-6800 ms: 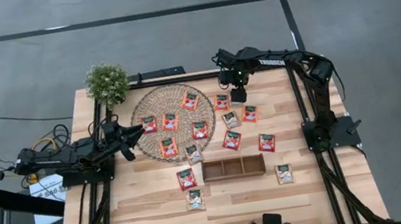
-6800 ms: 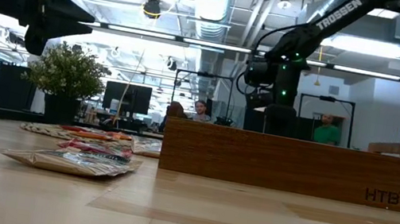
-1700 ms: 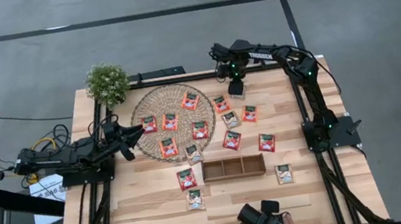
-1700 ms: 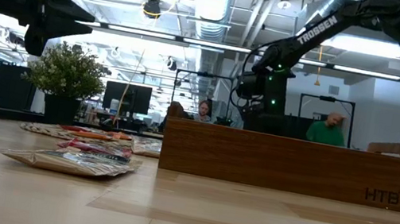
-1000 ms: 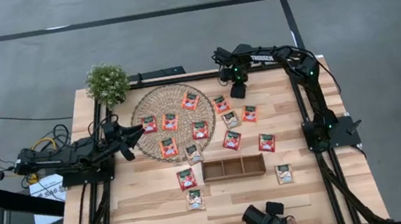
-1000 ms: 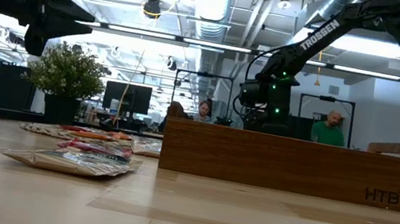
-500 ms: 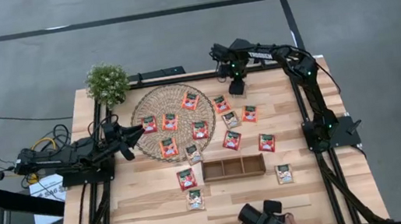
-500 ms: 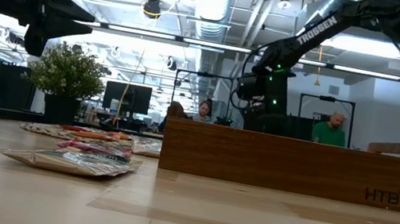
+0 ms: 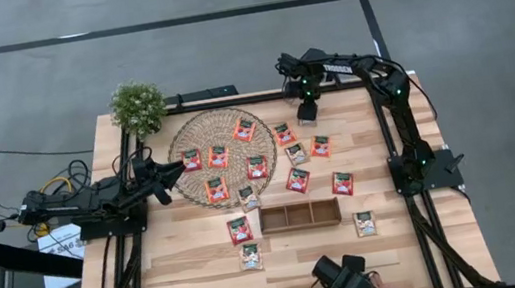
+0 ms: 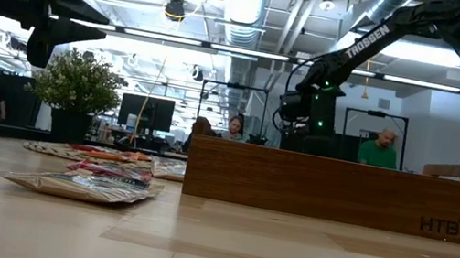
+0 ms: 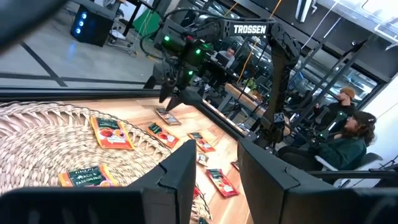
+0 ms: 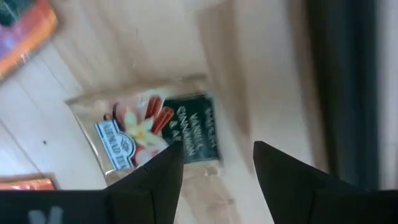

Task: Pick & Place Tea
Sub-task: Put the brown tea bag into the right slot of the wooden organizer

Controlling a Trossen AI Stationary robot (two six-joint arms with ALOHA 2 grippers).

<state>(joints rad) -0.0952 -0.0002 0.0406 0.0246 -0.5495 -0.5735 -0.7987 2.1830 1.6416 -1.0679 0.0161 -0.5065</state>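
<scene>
The right tool [image 12: 211, 163] hung open and empty just above a pale tea sachet [image 12: 158, 130] at the worktop's [image 9: 205, 272] far edge — the reach-in before a grasp, which next called for descending and closing — while the left tool [image 11: 214, 168] waited open beside the woven mat [image 9: 197, 132].

Pale wood planks with a smooth, faintly glossy finish make up the table [image 9: 294, 260], framed in dark metal rails. A round mat [image 9: 222, 156] of rough woven straw-coloured fibre lies on it, beside a darker brown wooden tray [image 9: 299, 216] with a smooth matt face and stamped lettering. The tea sachets [image 12: 152, 134] are glossy crinkled foil or plastic film with printed labels. Both arms are matt black, and the right gripper [image 12: 214, 171] shows smooth dark plastic-looking fingers. A small plant [image 9: 137, 105] has dense, fuzzy green foliage.
</scene>
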